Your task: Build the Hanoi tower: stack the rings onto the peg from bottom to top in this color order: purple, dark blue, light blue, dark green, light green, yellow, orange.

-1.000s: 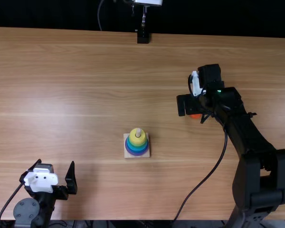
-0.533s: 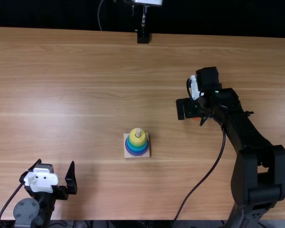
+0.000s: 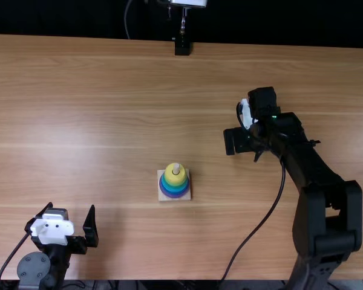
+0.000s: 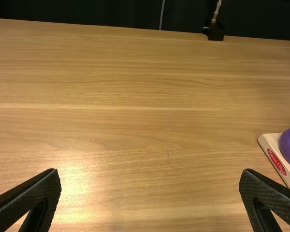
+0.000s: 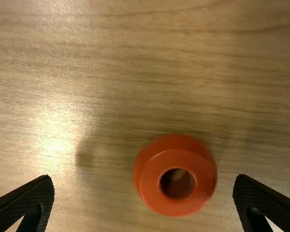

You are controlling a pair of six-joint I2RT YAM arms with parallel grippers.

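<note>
My right gripper (image 3: 243,142) is low over the table right of the middle in the top view. In the right wrist view the orange ring (image 5: 153,180) lies flat on the wood, between the spread fingers of the right gripper (image 5: 143,191), touching neither. The peg (image 3: 176,169) rises from a pale square base (image 3: 175,199) near the middle, with the yellow ring (image 3: 171,179) uppermost and blue-toned and purple rings (image 3: 174,195) below it. At the near left, my left gripper (image 3: 68,219) is open and holds nothing; the left wrist view also has the left gripper (image 4: 150,193), wide apart.
A black stand (image 3: 182,47) is at the table's far edge. The right arm's cable curves over the wood between the ring tower and that arm. The base's corner (image 4: 280,159) lies near one left finger in the left wrist view.
The right gripper has shifted slightly nearer the table's near edge, covering the orange ring in the top view. The left arm and the tower have stayed still.
</note>
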